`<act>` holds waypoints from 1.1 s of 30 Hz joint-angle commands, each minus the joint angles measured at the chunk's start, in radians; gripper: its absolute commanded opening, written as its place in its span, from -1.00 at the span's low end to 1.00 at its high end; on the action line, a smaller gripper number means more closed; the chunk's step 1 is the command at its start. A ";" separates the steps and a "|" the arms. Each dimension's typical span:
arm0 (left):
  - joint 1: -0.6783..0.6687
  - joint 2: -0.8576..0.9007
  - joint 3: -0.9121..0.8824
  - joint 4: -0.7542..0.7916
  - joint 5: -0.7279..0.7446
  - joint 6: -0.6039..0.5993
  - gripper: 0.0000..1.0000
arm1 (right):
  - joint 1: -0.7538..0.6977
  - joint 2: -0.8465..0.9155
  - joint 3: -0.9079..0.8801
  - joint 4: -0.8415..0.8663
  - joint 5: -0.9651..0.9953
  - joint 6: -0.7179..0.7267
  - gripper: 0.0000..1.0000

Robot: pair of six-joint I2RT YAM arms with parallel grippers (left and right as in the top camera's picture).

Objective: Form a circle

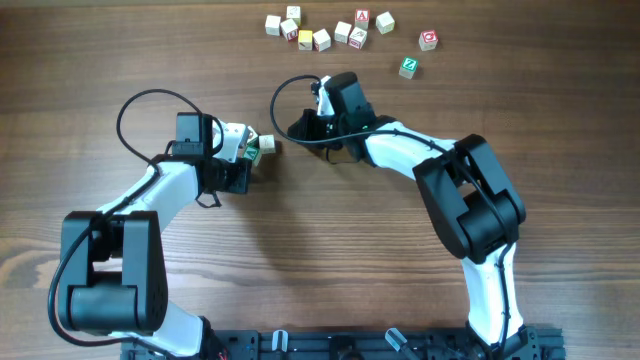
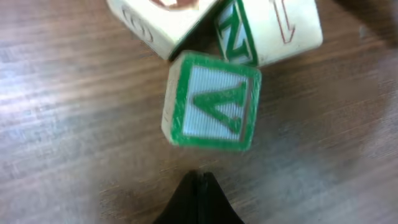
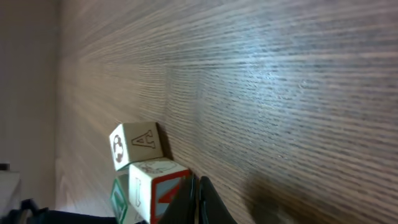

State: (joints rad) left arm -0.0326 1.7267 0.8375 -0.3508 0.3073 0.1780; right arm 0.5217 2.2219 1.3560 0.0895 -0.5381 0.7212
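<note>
Letter cubes point(image 2: 211, 102), likely light, rigid, smooth: pinch opposite flat faces; beside them, left gripper point(image 2: 200, 183) and right gripper point(image 3: 198, 188) pressed together, empty.

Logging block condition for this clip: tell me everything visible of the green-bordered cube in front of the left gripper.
The green-bordered cube is a pale wooden block. Its upward face has a green frame around a ridged whitish panel with a green letter, seemingly a V. It lies flat on the table, slightly rotated, against or nearly against a green-and-red printed cube and near another pale cube. The left gripper, shut, sits just short of it.
</note>
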 commanded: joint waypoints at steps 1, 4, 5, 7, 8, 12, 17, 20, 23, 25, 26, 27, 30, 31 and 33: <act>-0.003 -0.018 -0.019 -0.060 -0.019 -0.007 -0.92 | -0.019 0.019 0.005 0.007 -0.070 -0.042 -0.91; -0.004 -0.064 -0.019 -0.073 -0.079 -0.060 -0.92 | -0.019 0.019 0.005 0.012 -0.088 -0.050 -0.91; -0.004 -0.080 -0.019 -0.077 -0.081 -0.060 -0.92 | -0.019 0.019 0.005 0.014 -0.097 -0.055 -0.91; -0.004 -0.116 -0.019 -0.089 -0.081 -0.060 -0.92 | -0.019 0.019 0.005 0.014 -0.109 -0.064 -0.91; -0.004 -0.129 -0.019 -0.096 -0.081 -0.060 -0.92 | -0.019 0.019 0.005 0.014 -0.108 -0.065 -0.91; -0.004 -0.212 -0.019 -0.140 -0.081 -0.064 -0.92 | -0.026 0.014 0.005 0.002 -0.115 -0.078 -0.91; -0.004 -0.413 -0.019 -0.166 -0.082 -0.090 -0.92 | -0.048 -0.050 0.005 -0.089 -0.071 -0.216 -0.91; -0.004 -0.524 -0.019 -0.163 -0.116 -0.137 -0.92 | -0.048 -0.049 0.005 -0.089 -0.068 -0.231 -0.91; -0.004 -0.617 -0.019 -0.172 -0.180 -0.173 -0.92 | -0.031 -0.045 0.005 -0.074 -0.054 -0.254 -0.91; -0.004 -0.646 -0.019 -0.179 -0.199 -0.177 -0.92 | -0.013 -0.035 0.005 -0.060 -0.023 -0.255 -0.91; -0.004 -0.653 -0.019 -0.182 -0.210 -0.188 -0.92 | -0.003 -0.034 0.005 -0.059 -0.010 -0.255 -0.91; -0.004 -0.658 -0.019 -0.187 -0.213 -0.187 -0.92 | 0.003 -0.034 0.005 -0.056 -0.008 -0.261 -0.91; -0.004 -0.656 -0.019 -0.201 -0.213 -0.187 -0.92 | 0.018 -0.034 0.005 -0.035 -0.009 -0.270 -0.91; -0.004 -0.656 -0.019 -0.205 -0.213 -0.187 -0.92 | 0.020 -0.034 0.005 -0.030 -0.009 -0.269 -0.91; -0.004 -0.656 -0.019 -0.207 -0.212 -0.187 -0.92 | 0.025 -0.034 0.005 -0.022 -0.009 -0.269 -0.91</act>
State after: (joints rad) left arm -0.0330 1.0786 0.8196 -0.5545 0.1120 0.0082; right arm 0.5419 2.2112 1.3560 0.0521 -0.5671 0.4717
